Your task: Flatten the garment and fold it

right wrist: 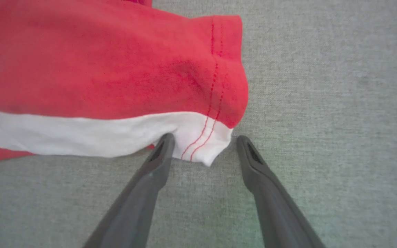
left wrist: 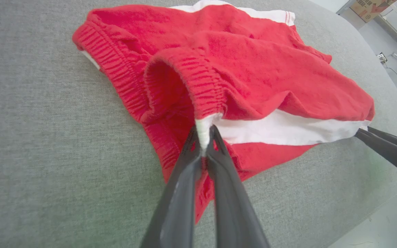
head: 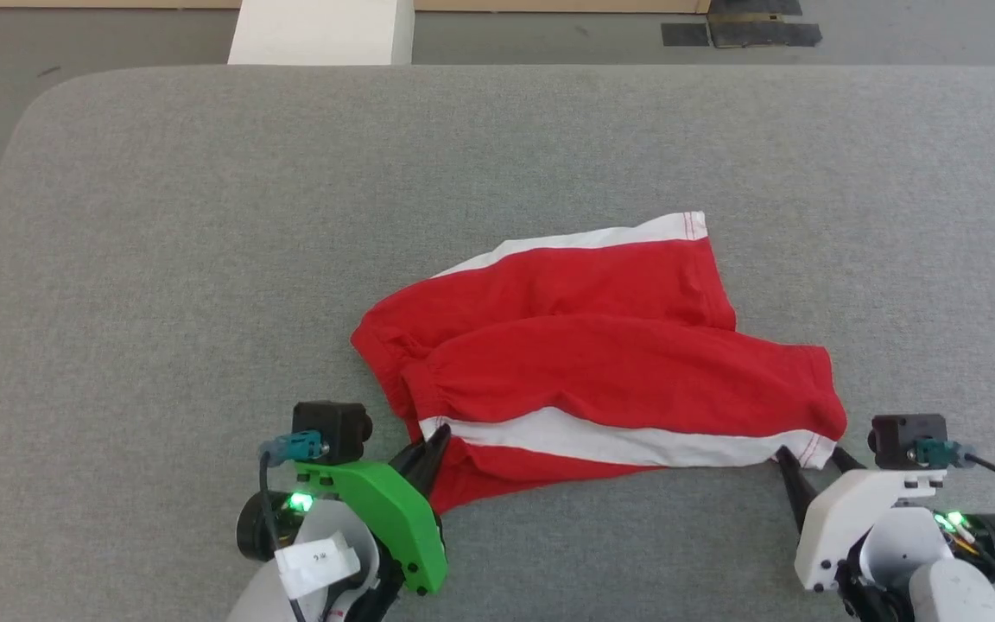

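The garment (head: 601, 345) is lying rumpled mid-frame on the grey table (head: 161, 259). Lower left, the left gripper (head: 440, 434) is pinching its waistband; lower right, the right gripper (head: 808, 452) is straddling its hem corner, fingers spread.

surface: grey fabric tabletop (head: 204, 216), rounded corner | floor (head: 532, 39): grey | beyond: white block (head: 320, 30), dark mats (head: 748, 33)

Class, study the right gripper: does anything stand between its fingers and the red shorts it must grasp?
Nothing visible does. The right gripper stands open, one finger each side of the white hem corner of the shorts, on the grey table.
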